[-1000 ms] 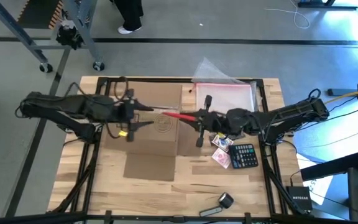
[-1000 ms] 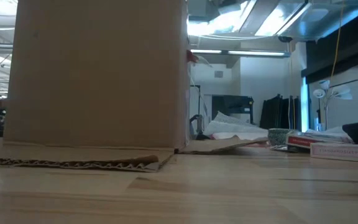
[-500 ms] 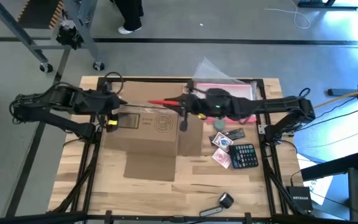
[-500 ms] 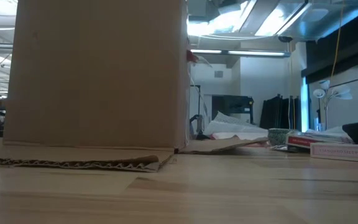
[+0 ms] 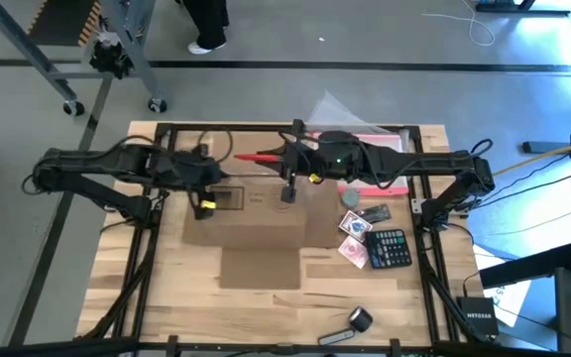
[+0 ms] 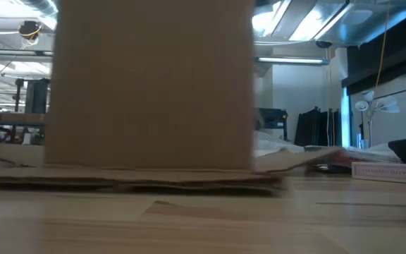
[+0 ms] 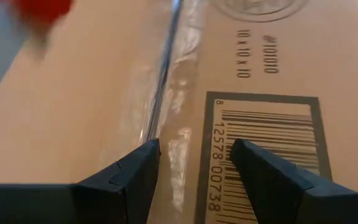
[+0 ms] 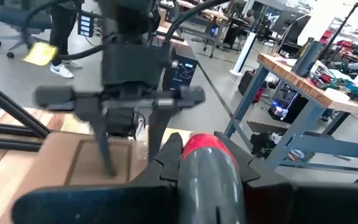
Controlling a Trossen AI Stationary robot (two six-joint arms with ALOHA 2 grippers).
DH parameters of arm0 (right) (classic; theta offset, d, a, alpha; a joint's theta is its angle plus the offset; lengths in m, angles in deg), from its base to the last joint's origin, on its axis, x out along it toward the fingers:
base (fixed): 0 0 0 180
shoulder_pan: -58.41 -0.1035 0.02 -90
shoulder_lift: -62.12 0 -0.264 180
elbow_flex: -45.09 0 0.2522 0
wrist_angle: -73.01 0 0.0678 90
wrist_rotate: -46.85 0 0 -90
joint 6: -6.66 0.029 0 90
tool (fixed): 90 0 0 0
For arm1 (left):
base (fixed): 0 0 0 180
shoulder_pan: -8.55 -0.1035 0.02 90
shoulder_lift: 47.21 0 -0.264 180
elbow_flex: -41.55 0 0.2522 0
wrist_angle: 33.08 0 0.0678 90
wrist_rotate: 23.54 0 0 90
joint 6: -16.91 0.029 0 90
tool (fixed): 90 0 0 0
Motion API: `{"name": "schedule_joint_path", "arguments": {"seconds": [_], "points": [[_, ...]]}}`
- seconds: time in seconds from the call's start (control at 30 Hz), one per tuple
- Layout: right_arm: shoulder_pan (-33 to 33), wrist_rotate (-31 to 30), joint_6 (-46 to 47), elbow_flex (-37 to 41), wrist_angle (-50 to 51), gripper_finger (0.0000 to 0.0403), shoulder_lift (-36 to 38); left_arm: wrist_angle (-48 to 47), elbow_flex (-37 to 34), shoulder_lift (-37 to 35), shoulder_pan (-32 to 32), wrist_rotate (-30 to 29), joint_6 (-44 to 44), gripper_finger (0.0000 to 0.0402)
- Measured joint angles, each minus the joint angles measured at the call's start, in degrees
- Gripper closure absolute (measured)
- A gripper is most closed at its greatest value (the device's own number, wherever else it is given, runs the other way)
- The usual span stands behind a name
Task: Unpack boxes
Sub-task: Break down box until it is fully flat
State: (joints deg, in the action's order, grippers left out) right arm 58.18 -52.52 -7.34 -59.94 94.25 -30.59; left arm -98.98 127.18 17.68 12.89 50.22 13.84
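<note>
The brown cardboard box (image 5: 266,213) stands on the table's middle with one flap (image 5: 261,268) lying flat toward the near edge; it fills the low view (image 6: 154,85). Its taped top (image 7: 104,93) carries a barcode label (image 7: 266,149). My left gripper (image 7: 194,152) is open, slanting down over the top's left part (image 5: 218,184), one finger on each side of the label's edge. My right gripper (image 5: 287,164) hovers over the box's far edge, shut on a red-and-grey tool (image 5: 256,157). My left gripper stands right at the box's top beside the barcode label; I cannot tell whether its fingertips (image 7: 148,155) touch the cardboard. My right gripper pinches the tool's grey body (image 8: 207,180) between its two fingers, along the tool. It lies nearly level, its red end (image 8: 201,142) pointing toward the table's left, clear of the box.
A clear pouch with a pink edge (image 5: 360,134) lies at the far right. Card packs (image 5: 355,226), a calculator (image 5: 390,248) and a small dark thing (image 5: 358,319) lie right of and nearer than the box. Black frame rails (image 5: 152,248) run along the table's sides.
My right gripper has carried the tool toward the far edge and the table's left, rising a little. My left gripper drew back toward the left, then came back down over the box's top. The box with its flat flap has slid toward the table's right.
</note>
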Motion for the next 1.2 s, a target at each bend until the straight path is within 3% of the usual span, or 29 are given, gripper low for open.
{"name": "schedule_joint_path", "arguments": {"seconds": [0.13, 0.4, 0.5, 0.8, 0.87, 1.2], "points": [[-0.1, 0.0, 0.0, 0.0, 0.6, 0.0353, 0.0, 5.3, 0.7, 1.2, 0.0, 1.7, 4.3, 0.0192], [0.4, 3.6, 1.2, 0.1, 2.0, 0.0353, 0.3, -2.6, 5.8, -7.1, -0.4, -1.2, 3.7, 0.0192], [1.5, 8.2, 2.1, 0.1, 2.1, 0.0352, 0.3, -2.5, 2.7, -10.8, -2.2, -0.9, 3.0, 0.0192], [4.9, 17.6, 5.0, 0.1, 0.3, 0.0353, -1.2, 13.9, -13.4, -13.4, -7.5, 7.0, 6.5, 0.0192], [4.9, 18.0, 5.2, 0.1, 0.3, 0.0353, -1.5, 15.8, -14.9, -13.5, -8.3, 10.0, 6.3, 0.0192], [4.8, 20.0, 5.0, 0.2, 1.8, 0.0353, -3.9, 16.6, -17.3, -14.0, -10.1, 11.9, 5.4, 0.0192]]}}
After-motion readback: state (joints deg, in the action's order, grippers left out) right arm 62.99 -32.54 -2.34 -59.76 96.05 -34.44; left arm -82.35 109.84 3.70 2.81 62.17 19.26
